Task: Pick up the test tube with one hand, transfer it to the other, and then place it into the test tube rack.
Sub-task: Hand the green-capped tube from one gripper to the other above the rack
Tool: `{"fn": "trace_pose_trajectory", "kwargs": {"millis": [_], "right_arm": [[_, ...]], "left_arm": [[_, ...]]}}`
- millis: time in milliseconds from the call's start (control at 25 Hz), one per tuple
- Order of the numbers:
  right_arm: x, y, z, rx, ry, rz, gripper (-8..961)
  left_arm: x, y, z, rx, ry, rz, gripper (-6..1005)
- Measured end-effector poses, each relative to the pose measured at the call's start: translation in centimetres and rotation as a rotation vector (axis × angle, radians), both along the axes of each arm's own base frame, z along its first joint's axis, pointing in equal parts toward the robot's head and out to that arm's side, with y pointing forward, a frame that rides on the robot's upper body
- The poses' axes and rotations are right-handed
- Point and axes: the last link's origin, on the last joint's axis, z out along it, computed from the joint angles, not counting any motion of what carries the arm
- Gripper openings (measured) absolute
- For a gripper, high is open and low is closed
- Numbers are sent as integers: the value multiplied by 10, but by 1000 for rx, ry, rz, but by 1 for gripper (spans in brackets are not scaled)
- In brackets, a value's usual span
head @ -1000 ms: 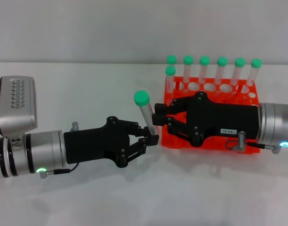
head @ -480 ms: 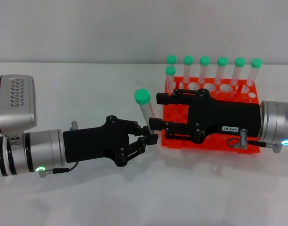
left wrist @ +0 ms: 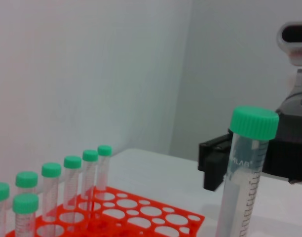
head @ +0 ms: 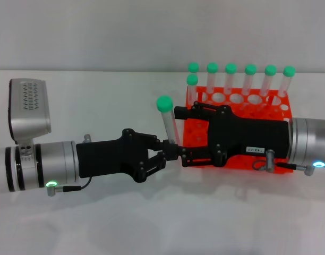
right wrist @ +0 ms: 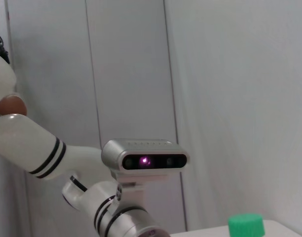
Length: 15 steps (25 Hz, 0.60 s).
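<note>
The test tube, clear with a green cap, stands nearly upright above the table. My left gripper, the unlabelled one, is shut on its lower end. My right gripper, with the white label, is open, with its two fingers just right of the tube, one high and one low. The left wrist view shows the tube close up with a black finger of the right gripper behind it. The orange test tube rack stands behind the right gripper. Of the tube, the right wrist view shows only the cap.
Several green-capped tubes stand along the back of the rack, and one sits a row in front at its left corner. They also show in the left wrist view. White table all around; the left wrist camera faces the right wrist.
My right gripper has opened its fingers wide. My left arm has carried the tube a little to the right, up to the right gripper's fingers.
</note>
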Motion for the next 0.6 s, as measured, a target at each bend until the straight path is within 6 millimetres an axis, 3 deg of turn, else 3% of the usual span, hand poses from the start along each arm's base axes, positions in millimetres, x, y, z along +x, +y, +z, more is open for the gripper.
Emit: {"fn": "trace_pose_trajectory", "kwargs": {"millis": [240,600], "right_arm": [[0,4,-3,24,-15,-19,877],[-3,8,-7,37,-28,-26,863]], "left_arm": [[1,0,-3,-20,22,-8,167],[3,1,-4,-23,26,-12,167]]}}
